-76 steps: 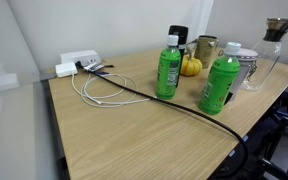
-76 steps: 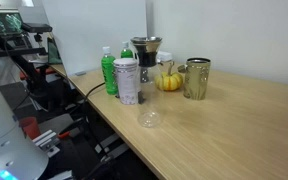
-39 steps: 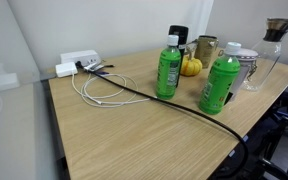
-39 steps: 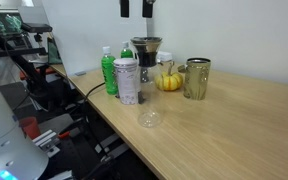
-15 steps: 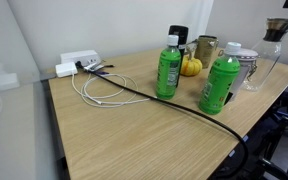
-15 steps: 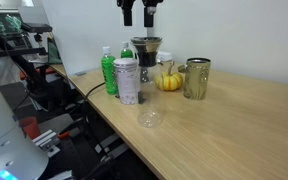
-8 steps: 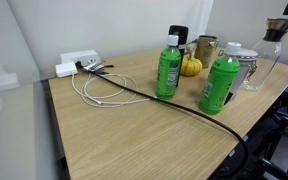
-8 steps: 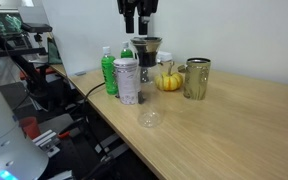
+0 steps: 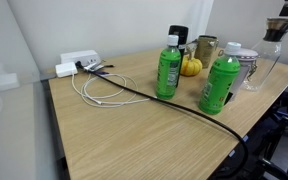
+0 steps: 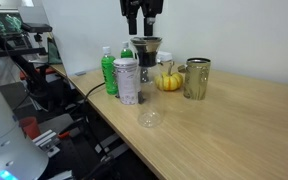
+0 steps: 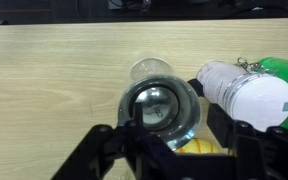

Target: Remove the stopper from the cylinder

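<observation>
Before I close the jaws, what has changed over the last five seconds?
The gripper has come down from out of frame to just above the stopper on the cylinder. Its jaws are open, one over the stopper's opening and the other outside its right rim in the wrist view. Nothing has been taken hold of or let go. The stopper, cylinder, green bottles, metal cup and cable have not moved.

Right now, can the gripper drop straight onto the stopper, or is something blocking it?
Probably yes. The gripper hangs open directly above the stopper, and the wrist view shows its right rim between the fingers, with one finger over its opening. The canister stands close beside one finger, so that side looks tight.
</observation>
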